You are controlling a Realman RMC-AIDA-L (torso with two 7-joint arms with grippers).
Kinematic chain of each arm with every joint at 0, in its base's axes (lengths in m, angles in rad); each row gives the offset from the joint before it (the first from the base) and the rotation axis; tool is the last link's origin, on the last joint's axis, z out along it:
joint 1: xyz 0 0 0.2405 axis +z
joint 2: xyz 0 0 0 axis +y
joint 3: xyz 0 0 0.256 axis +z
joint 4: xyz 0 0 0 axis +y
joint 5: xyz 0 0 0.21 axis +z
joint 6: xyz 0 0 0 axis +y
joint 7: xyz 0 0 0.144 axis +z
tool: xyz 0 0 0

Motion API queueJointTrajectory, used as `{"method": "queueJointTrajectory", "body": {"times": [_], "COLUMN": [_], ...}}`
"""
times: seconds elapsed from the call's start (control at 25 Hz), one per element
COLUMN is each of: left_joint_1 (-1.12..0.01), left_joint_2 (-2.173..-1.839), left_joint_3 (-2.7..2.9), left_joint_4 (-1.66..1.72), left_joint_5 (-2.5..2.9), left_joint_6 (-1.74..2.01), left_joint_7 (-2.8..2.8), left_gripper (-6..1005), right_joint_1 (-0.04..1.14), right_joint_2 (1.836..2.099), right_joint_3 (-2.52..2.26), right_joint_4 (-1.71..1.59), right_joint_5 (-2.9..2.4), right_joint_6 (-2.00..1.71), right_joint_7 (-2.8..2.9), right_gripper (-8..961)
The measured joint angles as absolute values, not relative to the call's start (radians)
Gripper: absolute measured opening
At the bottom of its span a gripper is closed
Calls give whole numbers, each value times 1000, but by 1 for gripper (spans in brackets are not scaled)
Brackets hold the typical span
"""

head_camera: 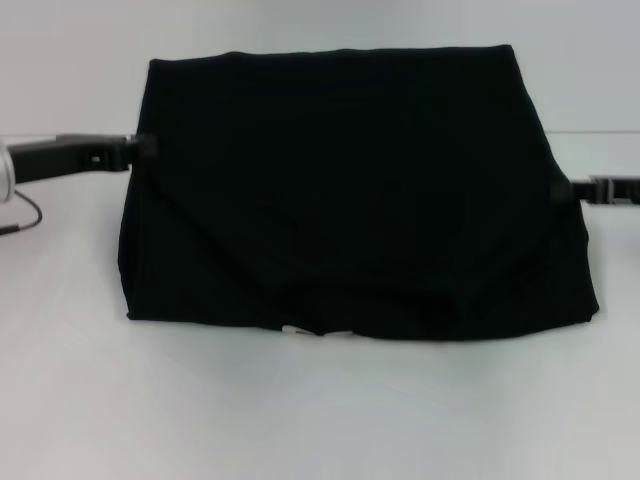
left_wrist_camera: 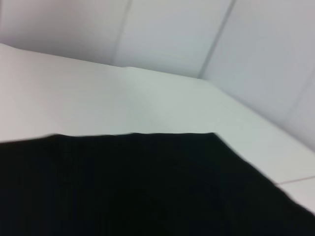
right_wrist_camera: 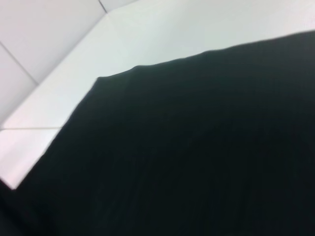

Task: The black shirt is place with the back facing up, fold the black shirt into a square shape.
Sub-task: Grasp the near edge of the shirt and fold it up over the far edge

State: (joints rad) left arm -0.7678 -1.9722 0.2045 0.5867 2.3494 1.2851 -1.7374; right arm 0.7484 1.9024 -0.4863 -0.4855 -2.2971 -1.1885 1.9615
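The black shirt (head_camera: 350, 190), soft matte cloth folded roughly square, hides both end effectors' finger state at its sides.

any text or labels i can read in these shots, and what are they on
None can be read.
black shirt: plain black cloth in all three views, no letters showing.
White bit at the shirt's near edge: maybe a tag, too small to read.
Left claw and right claw at the shirt's sides: no markings legible.
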Motion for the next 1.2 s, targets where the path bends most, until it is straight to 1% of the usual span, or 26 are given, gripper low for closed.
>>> {"method": "queueJointTrajectory", "body": {"times": [0.16, 0.36, 0.48, 0.6, 0.72, 0.8, 1.0, 1.12, 1.2], "left_joint_1": [-811, -864, -884, -891, -893, -895, -907, -912, -913], "left_joint_2": [-1969, -1955, -1952, -1956, -1969, -1986, -2016, -2020, -2026], "left_joint_3": [241, 257, 267, 292, 329, 341, 343, 355, 370], "left_joint_4": [569, 540, 530, 509, 477, 452, 408, 391, 390], "left_joint_5": [2340, 2338, 2337, 2335, 2334, 2334, 2334, 2334, 2334], "left_joint_6": [1140, 1028, 983, 920, 834, 770, 655, 622, 604], "left_joint_7": [-1738, -1734, -1728, -1726, -1722, -1701, -1624, -1598, -1592], "left_gripper": [32, 33, 34, 35, 36, 37, 38, 39, 40], "right_joint_1": [827, 903, 926, 934, 935, 935, 930, 926, 923], "right_joint_2": [1912, 1909, 1907, 1912, 1915, 1921, 1956, 1971, 1975], "right_joint_3": [-524, -529, -528, -527, -527, -525, -523, -524, -526], "right_joint_4": [-456, -427, -426, -412, -371, -344, -322, -322, -320], "right_joint_5": [-2297, -2292, -2289, -2287, -2287, -2287, -2264, -2259, -2259], "right_joint_6": [-1041, -910, -878, -838, -781, -737, -651, -635, -623], "right_joint_7": [1971, 1976, 1976, 1975, 1963, 1947, 1898, 1889, 1894], "right_gripper": [62, 63, 63, 63, 63, 62, 62, 73, 92]}}
